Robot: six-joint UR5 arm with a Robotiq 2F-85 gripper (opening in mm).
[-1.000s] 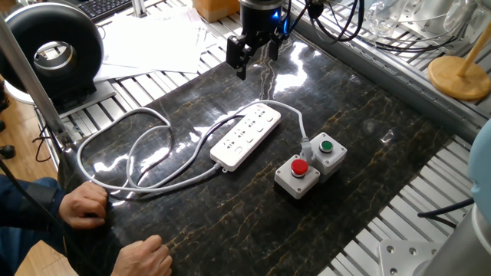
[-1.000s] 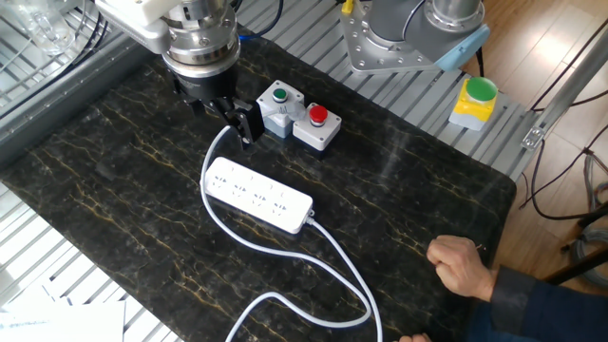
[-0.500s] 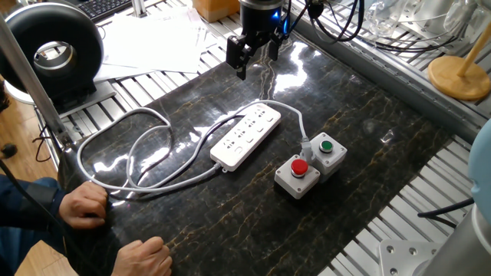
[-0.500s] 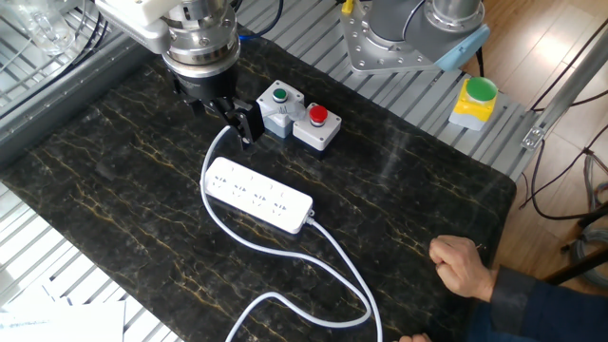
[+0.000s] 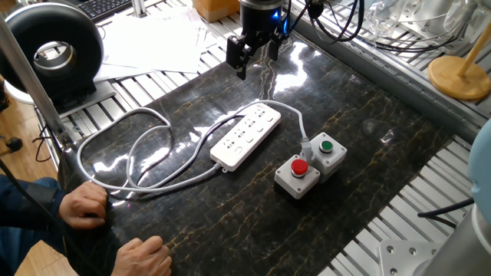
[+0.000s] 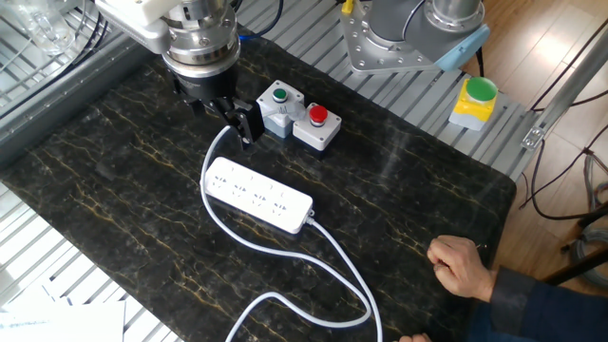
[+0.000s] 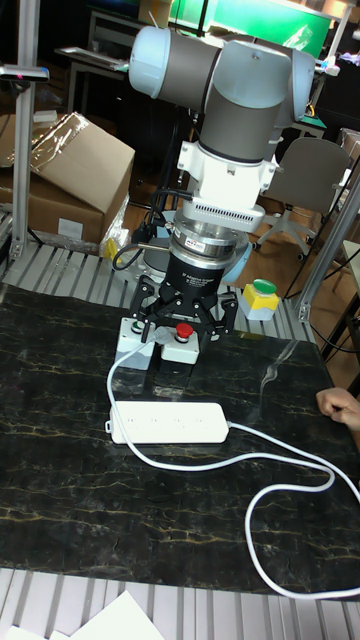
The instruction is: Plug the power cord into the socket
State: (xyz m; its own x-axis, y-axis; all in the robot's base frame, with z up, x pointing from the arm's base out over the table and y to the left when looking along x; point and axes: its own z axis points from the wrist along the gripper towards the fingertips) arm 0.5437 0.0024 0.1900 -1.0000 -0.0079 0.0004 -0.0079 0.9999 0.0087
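The white power strip (image 5: pixel 247 136) (image 6: pixel 258 195) (image 7: pixel 168 423) lies flat mid-mat, its sockets facing up with nothing in them. The pale power cord (image 5: pixel 138 146) (image 6: pixel 332 266) (image 7: pixel 290 470) loops across the mat. It runs past the strip's far end to a small white plug (image 5: pixel 306 145) lying beside the green-button box. My gripper (image 5: pixel 255 58) (image 6: pixel 223 119) (image 7: pixel 185 322) hangs open and holds nothing, above the mat just beyond that end of the strip. In the other fixed view it hides a bit of the cord just short of the plug.
Two grey push-button boxes, green (image 5: pixel 326 148) (image 6: pixel 277 103) and red (image 5: pixel 298 172) (image 6: pixel 316 123), sit together by the strip. A person's hands (image 5: pixel 84 205) (image 6: pixel 461 266) rest at the mat's edge. Papers (image 5: pixel 153 38) and a black round device (image 5: pixel 54 50) lie beyond it.
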